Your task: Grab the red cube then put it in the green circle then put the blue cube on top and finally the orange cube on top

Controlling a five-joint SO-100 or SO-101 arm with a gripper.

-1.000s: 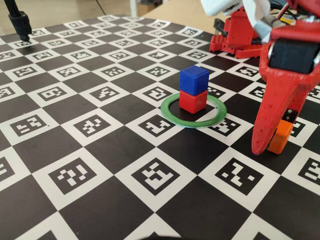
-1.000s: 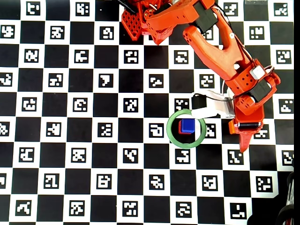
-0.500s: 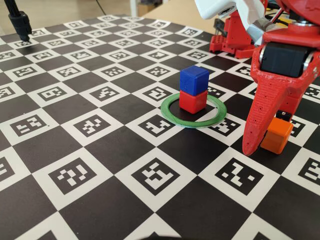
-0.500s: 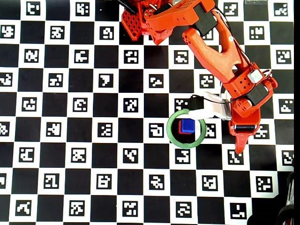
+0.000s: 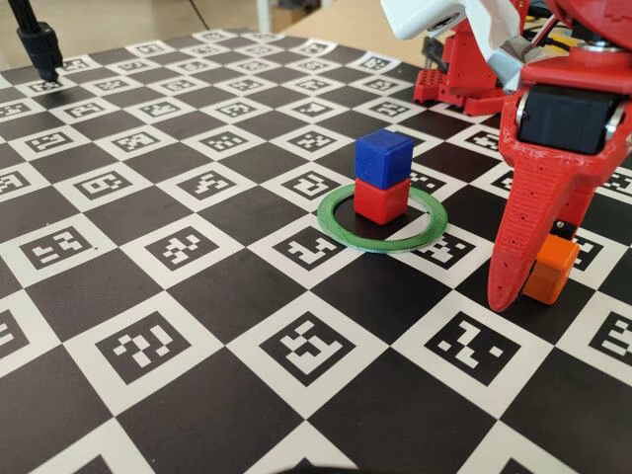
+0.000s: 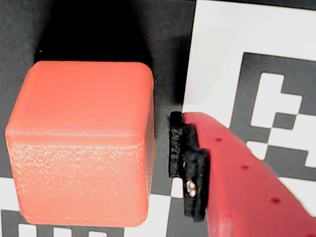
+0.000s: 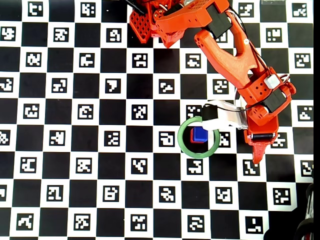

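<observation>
The orange cube [image 5: 550, 270] rests on a black square of the checkered counter [image 5: 197, 296], to the right of the green circle [image 5: 336, 225] in the fixed view, with the claw [image 5: 523, 281] down around it. In the wrist view the cube [image 6: 81, 143] sits just beside one padded finger [image 6: 190, 165] with a thin dark gap between them, so the claw is parted and not clamped. Inside the circle [image 7: 182, 145] the blue cube [image 5: 383, 157] sits on the red cube [image 5: 380, 201].
</observation>
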